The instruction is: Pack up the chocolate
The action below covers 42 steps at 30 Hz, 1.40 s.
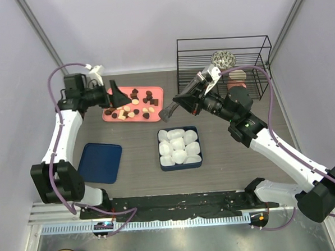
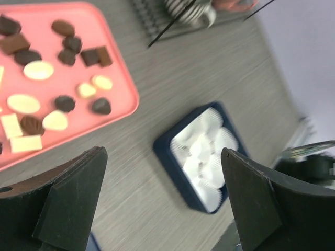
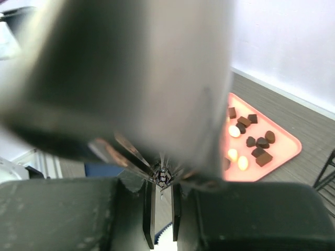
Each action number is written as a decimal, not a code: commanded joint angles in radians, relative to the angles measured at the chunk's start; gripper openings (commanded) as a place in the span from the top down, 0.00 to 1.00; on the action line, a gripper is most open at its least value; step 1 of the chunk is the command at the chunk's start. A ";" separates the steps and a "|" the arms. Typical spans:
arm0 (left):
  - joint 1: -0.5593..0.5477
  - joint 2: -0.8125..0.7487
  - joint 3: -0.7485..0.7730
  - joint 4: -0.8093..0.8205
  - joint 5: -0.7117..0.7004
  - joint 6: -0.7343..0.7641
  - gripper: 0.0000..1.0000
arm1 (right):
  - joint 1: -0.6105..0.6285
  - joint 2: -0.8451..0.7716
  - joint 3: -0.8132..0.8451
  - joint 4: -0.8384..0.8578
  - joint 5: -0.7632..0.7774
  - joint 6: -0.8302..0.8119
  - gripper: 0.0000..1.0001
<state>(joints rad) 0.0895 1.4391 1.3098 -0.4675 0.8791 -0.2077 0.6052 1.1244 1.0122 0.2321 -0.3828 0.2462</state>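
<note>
Black left gripper [image 1: 120,97] is spread wide and empty by the pink tray's [image 1: 158,92] left end. Right gripper [image 1: 167,113] hangs between tray and blue box [image 1: 181,167]; its jaws are nearly closed, holding a grey object. Chocolate [image 1: 148,96] lies scattered on the tray.

My gripper [image 2: 162,154] hangs above the grey wood-grain table [image 2: 157,78], its two dark fingers [image 2: 73,198] spread wide at the bottom corners. Up to the left lies a pink tray [image 2: 116,78] scattered with chocolate [image 2: 65,103], dark, mid-brown and cream pieces lying apart. Between my fingertips and a little beyond sits a navy box [image 2: 172,172] filled with white crinkled paper cups [image 2: 207,157]. A wire rack [image 2: 152,18] stands at the top edge.
</note>
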 commanded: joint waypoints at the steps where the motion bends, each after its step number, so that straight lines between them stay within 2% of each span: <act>1: -0.129 -0.052 0.037 -0.139 -0.448 0.203 0.04 | -0.001 -0.026 0.039 0.006 0.058 -0.073 0.99; 4: -0.152 -0.020 0.063 -0.128 -0.627 0.203 0.13 | -0.001 -0.020 0.032 -0.011 0.079 -0.096 0.99; 7: -0.146 0.030 0.080 -0.100 -0.763 0.205 0.35 | -0.001 -0.014 0.025 -0.028 0.099 -0.116 0.99; 8: -0.140 0.049 0.075 -0.088 -0.776 0.205 0.45 | -0.001 -0.014 0.022 -0.027 0.102 -0.117 0.99; 10: -0.126 0.070 0.057 -0.048 -0.790 0.205 0.52 | -0.001 -0.012 0.013 -0.031 0.110 -0.127 0.99; 11: -0.125 0.081 0.049 -0.036 -0.810 0.205 0.60 | -0.001 -0.012 0.011 -0.034 0.120 -0.133 0.99; 14: -0.108 0.141 0.028 0.009 -0.828 0.229 0.71 | -0.002 -0.014 0.003 -0.040 0.136 -0.150 0.99; 17: -0.045 0.211 0.012 0.047 -0.844 0.232 0.72 | -0.001 -0.018 0.002 -0.053 0.148 -0.159 0.99; 21: 0.065 0.326 0.052 0.046 -0.790 0.222 0.75 | -0.001 -0.028 -0.014 -0.057 0.157 -0.162 0.99; 25: 0.092 0.435 0.109 0.029 -0.789 0.243 0.76 | -0.001 -0.038 -0.040 -0.053 0.156 -0.157 0.99; 32: 0.092 0.506 0.147 0.020 -0.747 0.242 0.75 | -0.001 -0.043 -0.054 -0.059 0.157 -0.157 0.99; 40: 0.084 0.515 0.135 0.018 -0.680 0.220 0.57 | -0.001 -0.031 -0.060 -0.054 0.153 -0.153 0.99; 42: 0.076 0.523 0.132 0.024 -0.693 0.228 0.57 | -0.001 -0.025 -0.058 -0.050 0.151 -0.150 0.99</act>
<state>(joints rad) 0.1764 1.9507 1.4208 -0.4671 0.1661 0.0090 0.6048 1.1164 0.9516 0.1333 -0.2367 0.1032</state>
